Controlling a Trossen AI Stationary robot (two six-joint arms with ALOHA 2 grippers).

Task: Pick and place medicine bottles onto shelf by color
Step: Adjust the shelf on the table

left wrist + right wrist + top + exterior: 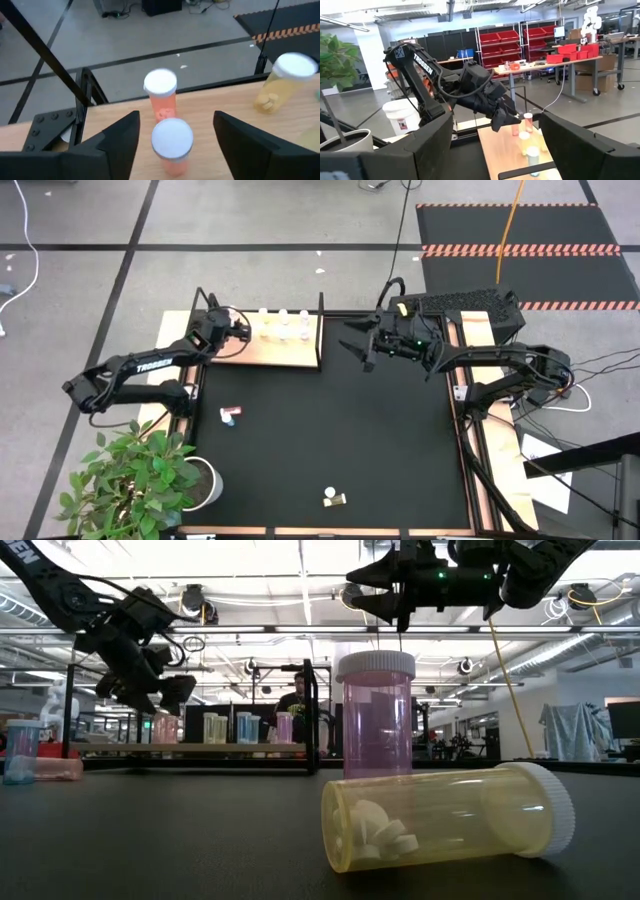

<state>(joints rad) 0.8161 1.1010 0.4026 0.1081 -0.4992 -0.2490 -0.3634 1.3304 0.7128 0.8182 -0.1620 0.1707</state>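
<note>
Pink bottle being released on the shelf (270, 345)

The left pincer (172, 145) is spread wide around a pink bottle (171, 150) standing on the shelf, gripping nothing; a straight lift is advised so its neighbour (161, 97) is not clipped. The right pincer (362, 348) is held open and empty beside the shelf.

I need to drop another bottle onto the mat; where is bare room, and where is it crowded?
The black mat is bare across its middle and right, between the fallen pink bottle and the bottles near its front edge. The shelf is crowded along its back, under the left end effector.
</note>
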